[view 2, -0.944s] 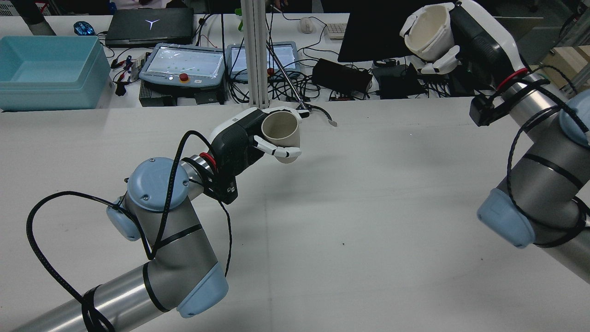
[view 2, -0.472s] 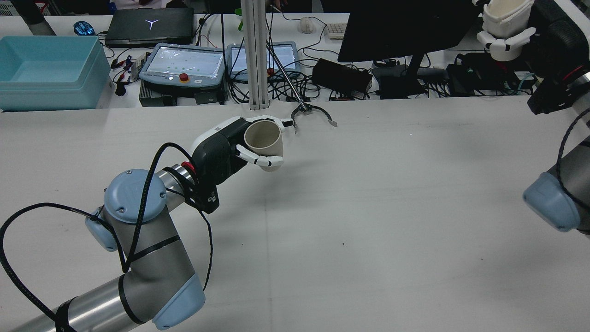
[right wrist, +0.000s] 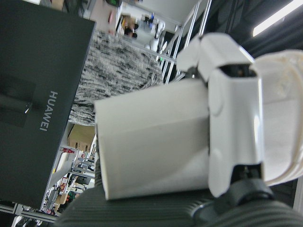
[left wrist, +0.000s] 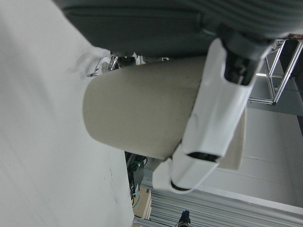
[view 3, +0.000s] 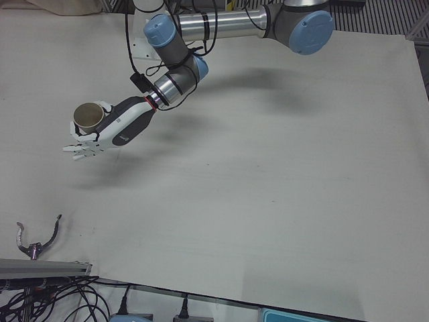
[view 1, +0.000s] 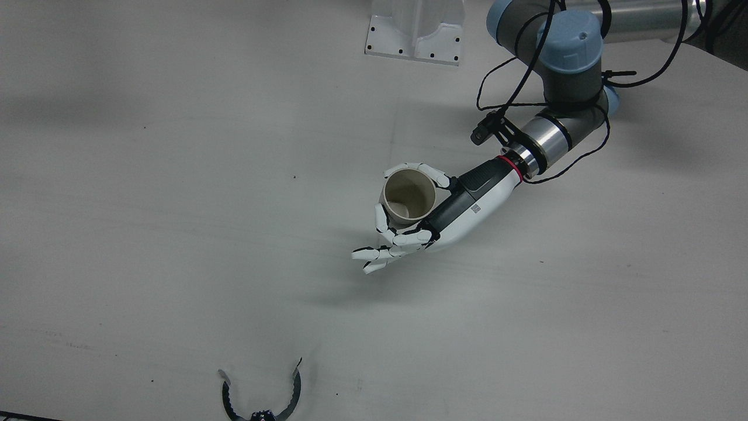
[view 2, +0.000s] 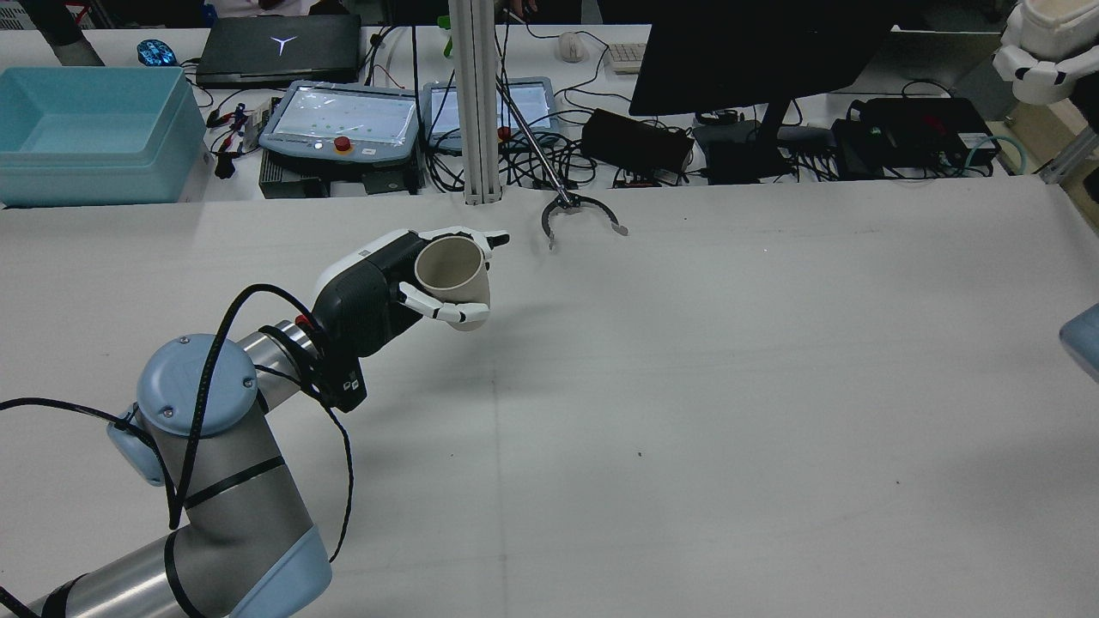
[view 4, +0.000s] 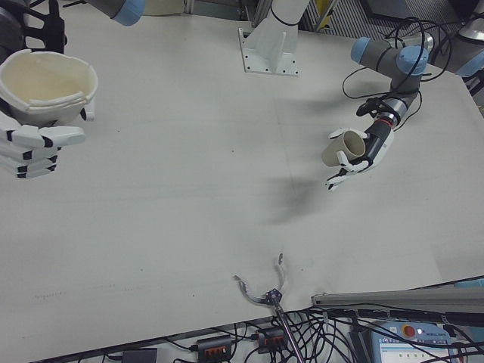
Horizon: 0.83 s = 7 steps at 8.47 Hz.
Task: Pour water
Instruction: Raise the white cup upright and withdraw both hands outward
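We hold the tan cup (view 1: 409,196) upright above the bench (view 1: 175,234) in the left hand (view 1: 435,219), fingers wrapped around it, and the white cup (view 4: 49,87) clasped high in the right hand (view 4: 34,113), well apart, and the hands are still drawing apart.

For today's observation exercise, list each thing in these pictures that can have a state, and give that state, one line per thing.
Left hand: shut on the beige cup, held above the table.
Beige cup: upright, mouth open upward, off the table; contents cannot be told.
Right hand: shut on the white cup, raised high.
White cup: upright, mouth open upward; contents cannot be told.
Black clamp: jaws open, lying on the table edge.
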Available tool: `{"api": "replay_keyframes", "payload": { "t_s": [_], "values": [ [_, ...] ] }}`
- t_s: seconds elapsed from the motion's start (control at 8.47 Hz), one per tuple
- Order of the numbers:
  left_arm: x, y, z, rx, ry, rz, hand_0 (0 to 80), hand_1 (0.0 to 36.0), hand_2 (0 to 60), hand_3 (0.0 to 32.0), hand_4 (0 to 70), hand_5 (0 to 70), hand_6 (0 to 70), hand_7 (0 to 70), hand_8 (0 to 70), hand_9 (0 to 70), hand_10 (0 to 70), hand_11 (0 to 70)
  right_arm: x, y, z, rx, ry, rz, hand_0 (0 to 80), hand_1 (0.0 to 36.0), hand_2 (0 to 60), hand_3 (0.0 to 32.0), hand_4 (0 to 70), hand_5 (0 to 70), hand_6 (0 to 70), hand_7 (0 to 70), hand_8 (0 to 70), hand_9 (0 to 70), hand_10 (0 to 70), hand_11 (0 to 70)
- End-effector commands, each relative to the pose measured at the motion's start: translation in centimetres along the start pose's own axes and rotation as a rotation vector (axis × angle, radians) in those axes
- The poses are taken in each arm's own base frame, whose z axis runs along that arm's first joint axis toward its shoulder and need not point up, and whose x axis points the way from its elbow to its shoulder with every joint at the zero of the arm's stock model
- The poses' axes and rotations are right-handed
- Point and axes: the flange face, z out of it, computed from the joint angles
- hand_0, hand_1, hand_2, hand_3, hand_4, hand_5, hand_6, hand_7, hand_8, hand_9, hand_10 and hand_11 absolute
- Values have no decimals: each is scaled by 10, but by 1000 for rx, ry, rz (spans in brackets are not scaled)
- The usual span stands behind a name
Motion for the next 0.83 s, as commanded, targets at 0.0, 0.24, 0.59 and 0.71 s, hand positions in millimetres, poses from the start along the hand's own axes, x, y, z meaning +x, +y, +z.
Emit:
{"api": "replay_keyframes", "payload": {
  "t_s": [0.0,0.24,0.59,0.71],
  "values": [
    [51,-35,-20,22,66,33,800,360,600,0,397,700,204,148,123,62,64,135,-24,-98,-29,9,24,-19,800,360,600,0,369,343,700,700,700,700,581,700],
    [130,-76,-53,6,142,78,800,360,600,0,406,700,211,153,127,68,69,142,-23,-133,-48,13,29,3,800,360,600,0,357,350,700,700,700,700,627,700],
    [210,-94,-85,-22,186,144,800,360,600,0,438,700,228,170,131,74,71,145,-20,-150,-70,17,33,3,800,360,600,0,393,357,700,700,700,700,675,700],
    [205,-103,-86,-1,119,153,800,360,600,0,444,700,232,173,132,75,72,145,-21,-150,-70,16,31,3,800,360,600,0,409,358,700,700,700,700,680,700]
  ]
}}
